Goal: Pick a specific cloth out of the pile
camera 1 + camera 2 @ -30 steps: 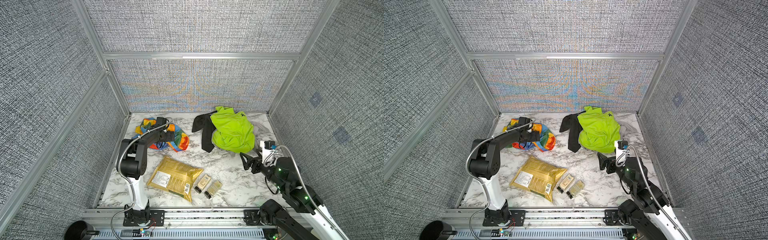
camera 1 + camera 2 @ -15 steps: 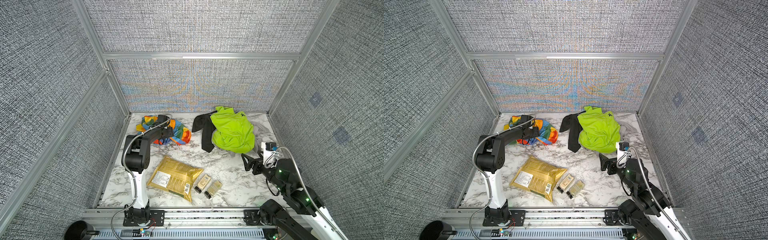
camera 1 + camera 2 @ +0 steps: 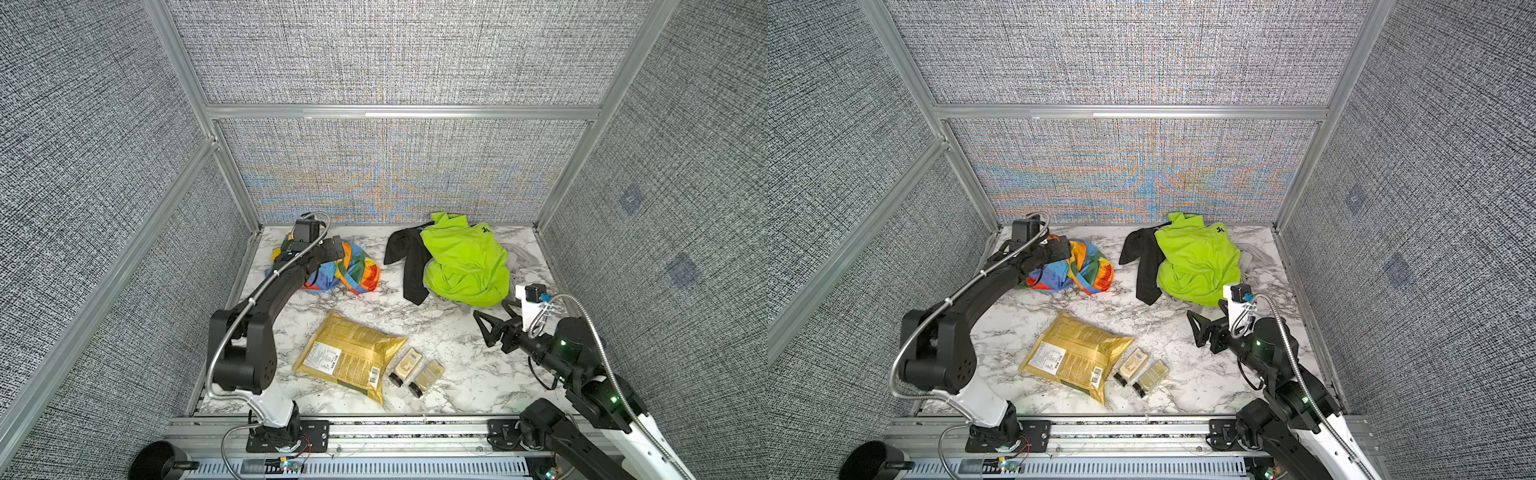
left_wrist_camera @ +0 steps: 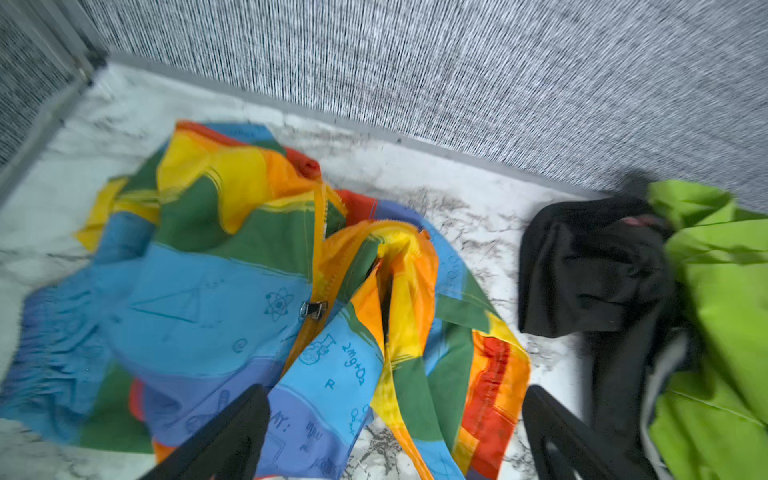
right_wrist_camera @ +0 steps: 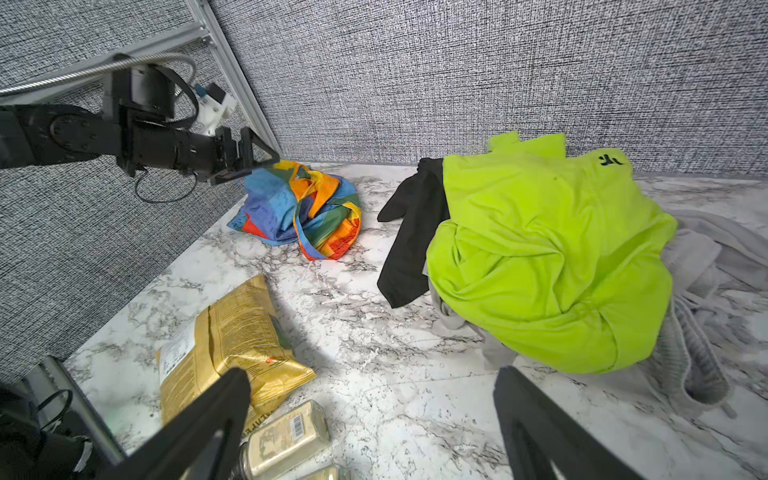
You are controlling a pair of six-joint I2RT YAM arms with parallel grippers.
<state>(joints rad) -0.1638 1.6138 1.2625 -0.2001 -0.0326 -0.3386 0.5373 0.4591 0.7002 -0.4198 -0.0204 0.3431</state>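
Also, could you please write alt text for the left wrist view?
A crumpled cloth in rainbow blocks lies on the marble table before the open fingers of the left gripper; the black and lime-green pile sits apart beside it.

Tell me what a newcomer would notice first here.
The lime-green shirt, heaped at the back right, glares brightest. Left of it, lying apart, is the rainbow cloth, with the open left gripper well above it. A gold bag lies in front.

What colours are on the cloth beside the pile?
The cloth: blue, green, yellow, orange and red blocks, clearest in left wrist view.
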